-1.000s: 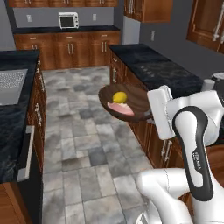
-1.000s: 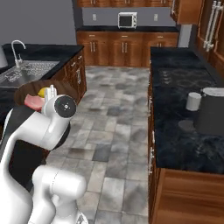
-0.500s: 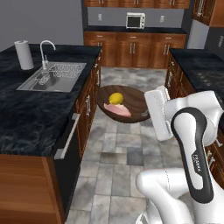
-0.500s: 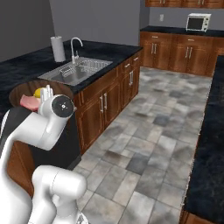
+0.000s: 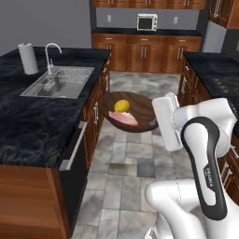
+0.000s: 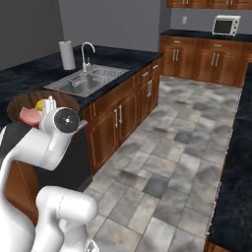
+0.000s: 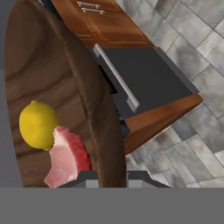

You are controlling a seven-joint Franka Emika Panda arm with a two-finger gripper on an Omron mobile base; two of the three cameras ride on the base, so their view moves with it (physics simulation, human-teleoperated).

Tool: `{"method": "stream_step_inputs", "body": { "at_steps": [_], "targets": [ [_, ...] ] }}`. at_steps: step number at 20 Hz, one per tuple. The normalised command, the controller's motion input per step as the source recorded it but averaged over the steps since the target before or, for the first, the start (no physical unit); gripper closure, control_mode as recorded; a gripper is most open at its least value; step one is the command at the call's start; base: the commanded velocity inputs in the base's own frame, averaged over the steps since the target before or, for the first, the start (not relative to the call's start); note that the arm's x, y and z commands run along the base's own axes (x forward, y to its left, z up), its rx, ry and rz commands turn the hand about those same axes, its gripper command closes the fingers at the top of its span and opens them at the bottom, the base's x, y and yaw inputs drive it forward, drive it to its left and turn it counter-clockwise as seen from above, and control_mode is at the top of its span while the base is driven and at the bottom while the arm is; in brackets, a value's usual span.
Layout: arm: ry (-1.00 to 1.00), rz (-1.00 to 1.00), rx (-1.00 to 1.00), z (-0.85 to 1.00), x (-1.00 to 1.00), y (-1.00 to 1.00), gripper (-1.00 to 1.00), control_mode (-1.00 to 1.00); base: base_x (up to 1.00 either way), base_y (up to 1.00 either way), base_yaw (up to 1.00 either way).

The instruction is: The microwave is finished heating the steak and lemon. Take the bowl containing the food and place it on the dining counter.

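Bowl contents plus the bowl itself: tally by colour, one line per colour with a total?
Yellow: 1, the lemon
Pinkish-red: 1, the steak
Dark brown: 1, the bowl, carried over the tiled floor with both foods inside
Total: 3
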Motion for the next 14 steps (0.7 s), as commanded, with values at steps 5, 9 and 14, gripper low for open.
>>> {"method": "stream_step_inputs", "body": {
  "at_steps": [5, 9, 14],
  "targets": [
    [0.0, 0.0, 0.0, 0.0, 0.0, 0.0, 1.0, 1.0, 0.3, 0.32, 0.0],
    [0.0, 0.0, 0.0, 0.0, 0.0, 0.0, 1.0, 1.0, 0.41, 0.83, 0.0],
    [0.0, 0.0, 0.0, 0.0, 0.0, 0.0, 1.0, 1.0, 0.56, 0.61, 0.01]
  ]
}}
